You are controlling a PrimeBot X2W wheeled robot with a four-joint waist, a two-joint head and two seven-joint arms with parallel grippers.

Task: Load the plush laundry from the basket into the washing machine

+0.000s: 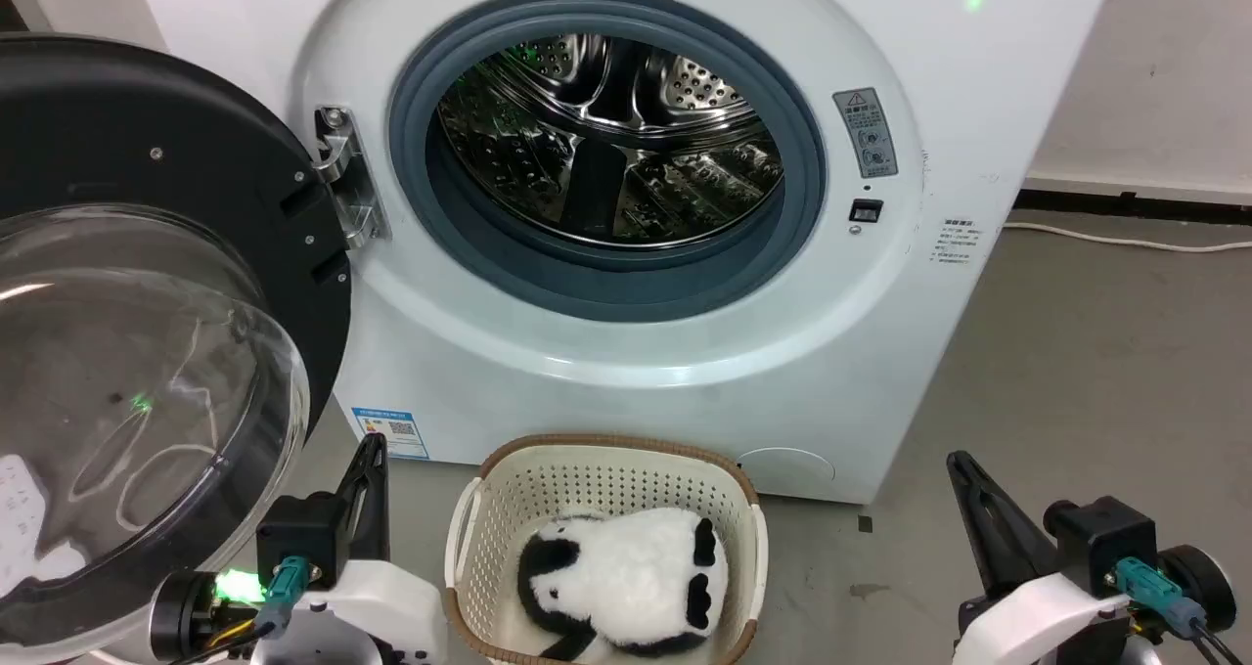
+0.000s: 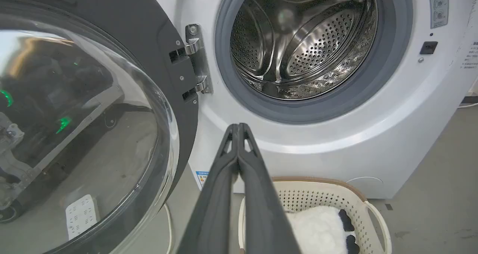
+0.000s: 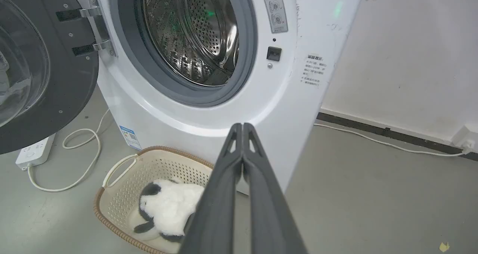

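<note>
My left pincer [image 2: 239, 126] and right pincer [image 3: 242, 125], both clenched empty, hover either side of the basket [image 1: 608, 444], in which lies the plush laundry [image 1: 626, 577]: probably light, soft and squashy, best pinched deep across its white middle.

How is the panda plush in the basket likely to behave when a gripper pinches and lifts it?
The panda plush looks thickly furred and rounded, so it is probably soft and light, squashing under a pinch. Its black limbs lie loose in the basket, so they would likely dangle when lifted.
</note>
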